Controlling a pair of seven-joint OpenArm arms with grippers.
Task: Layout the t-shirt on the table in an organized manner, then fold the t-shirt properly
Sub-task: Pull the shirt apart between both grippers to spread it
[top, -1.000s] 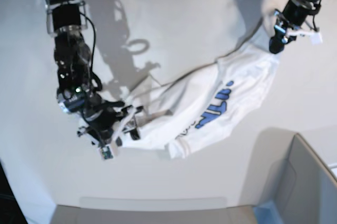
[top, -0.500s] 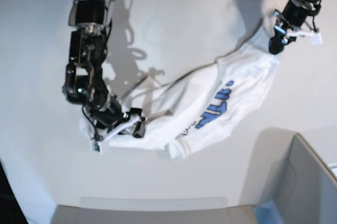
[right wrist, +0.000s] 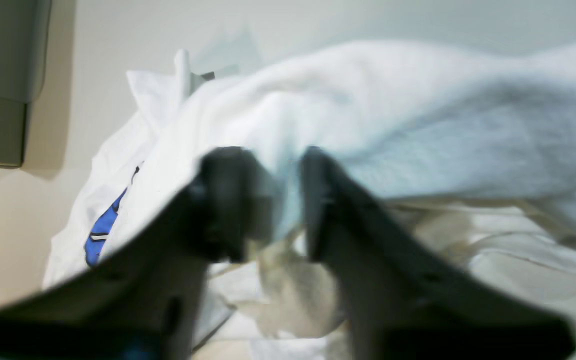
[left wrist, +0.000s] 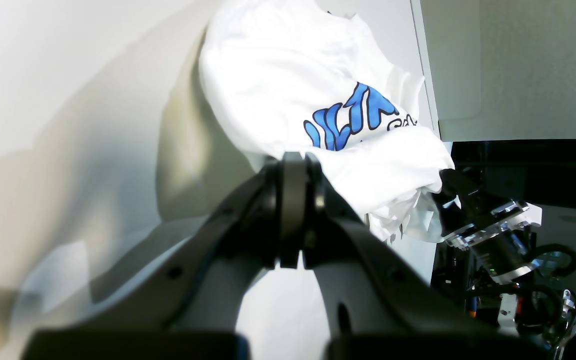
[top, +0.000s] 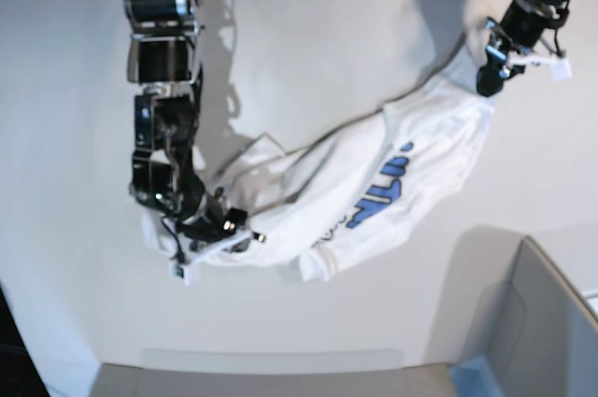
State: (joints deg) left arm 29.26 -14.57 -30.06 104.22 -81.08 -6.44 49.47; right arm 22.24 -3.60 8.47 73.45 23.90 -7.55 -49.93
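Still at the laying-out step: t-shirt (top: 374, 182) bunched mid-table (top: 308, 23), left hand (top: 488, 79) clenched on its far-corner end, right hand (top: 217, 236) closing round the near hem, grip not certain; next, likely drawing both ends apart to flatten.

From my seat here it's mostly white on white: the t-shirt (top: 374, 182) is plain white cloth lying on a white table (top: 308, 33) that goes a bit cream in the shadows. The only real colour on the shirt is the chunky cartoon lettering (left wrist: 350, 116), bright blue with a thin black outline, and next to it I can see a bit of smaller black outlined print. Both grippers, left gripper (left wrist: 295, 162) and right gripper (right wrist: 268, 200), are black, with white brackets on the arms. Bottom right in the base view I've got a grey box (top: 537, 322) with a light blue patch inside.
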